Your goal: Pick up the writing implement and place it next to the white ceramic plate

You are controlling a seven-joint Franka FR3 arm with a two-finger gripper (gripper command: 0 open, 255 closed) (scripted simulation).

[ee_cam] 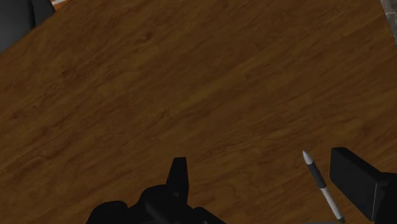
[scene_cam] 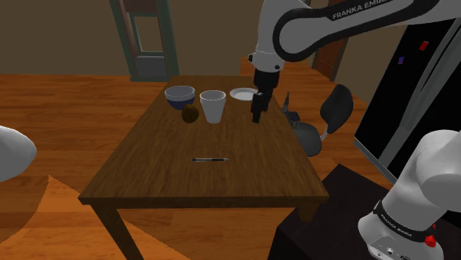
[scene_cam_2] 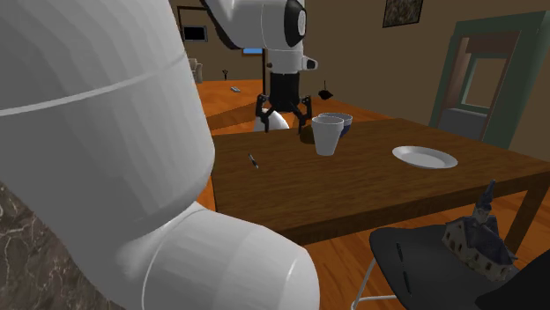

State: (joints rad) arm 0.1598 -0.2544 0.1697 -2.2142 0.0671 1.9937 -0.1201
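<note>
A brown wooden surface (scene_cam: 148,173) stands on an orange plank floor (scene_cam: 52,92) in a dim room. It carries one pen (scene_cam: 210,159) lying flat, well apart from the one white plate (scene_cam: 243,94), one white cup (scene_cam: 213,105) and one bowl (scene_cam: 179,94). The fingers (ee_cam: 356,181) stand apart, empty. The arm (scene_cam: 347,22) reads "FRANKA EMIKA".

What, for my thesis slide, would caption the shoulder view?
Open gripper above a wooden table, the pen lying untouched mid-table, with bowl, cup and plate along the far edge.
</note>
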